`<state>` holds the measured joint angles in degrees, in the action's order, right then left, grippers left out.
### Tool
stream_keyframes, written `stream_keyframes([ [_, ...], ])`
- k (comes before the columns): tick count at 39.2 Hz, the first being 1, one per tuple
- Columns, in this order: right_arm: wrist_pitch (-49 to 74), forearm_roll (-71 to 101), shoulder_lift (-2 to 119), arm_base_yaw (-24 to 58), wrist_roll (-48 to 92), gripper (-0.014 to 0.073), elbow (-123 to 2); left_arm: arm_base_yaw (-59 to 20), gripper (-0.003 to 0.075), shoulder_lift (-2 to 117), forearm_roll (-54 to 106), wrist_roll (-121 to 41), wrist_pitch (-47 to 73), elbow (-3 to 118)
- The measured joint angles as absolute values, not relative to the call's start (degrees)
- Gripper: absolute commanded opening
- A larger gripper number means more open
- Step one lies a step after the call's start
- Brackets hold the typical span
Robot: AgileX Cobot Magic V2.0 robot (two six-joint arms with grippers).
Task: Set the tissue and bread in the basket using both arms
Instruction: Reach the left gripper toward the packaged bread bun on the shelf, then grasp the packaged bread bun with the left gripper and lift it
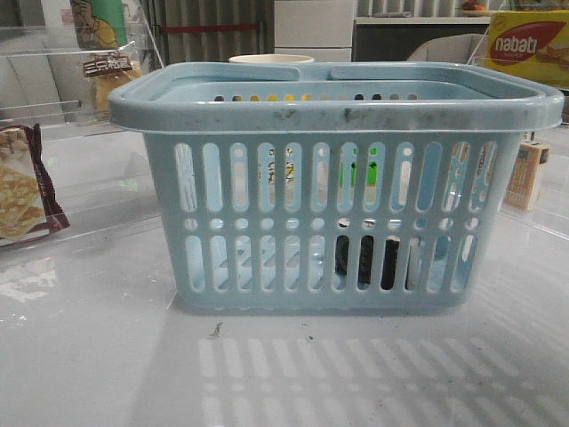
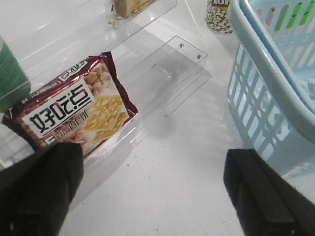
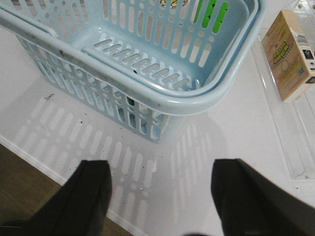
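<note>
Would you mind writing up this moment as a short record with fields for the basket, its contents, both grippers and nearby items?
basket: light-blue slotted basket, upright on the white table
contents: a dark blocky item, seen only through the lower front slats; no bread visible inside
left gripper: left gripper open, empty, above the table between the maroon cracker bag and the basket
right gripper: right gripper open, empty, above the table just outside the basket's corner
nearby items: yellow nabati box behind on the right; small tan carton beside the basket
</note>
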<state>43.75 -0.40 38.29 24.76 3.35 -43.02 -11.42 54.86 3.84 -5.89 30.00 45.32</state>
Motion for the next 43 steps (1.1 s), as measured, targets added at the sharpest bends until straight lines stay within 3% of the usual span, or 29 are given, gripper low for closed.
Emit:
stream_keyframes([
  [25, 44.0, -0.4, 38.3, 24.8, 3.4, 0.0533, -43.0, -11.4, 0.0632, 93.9, 3.8, -5.9, 20.1, 74.8],
  [43, 44.1, -0.4, 38.3, 24.8, 3.4, 0.0533, -43.0, -8.6, 0.0632, 111.2, 4.1, -5.9, 19.8, 92.3],
])
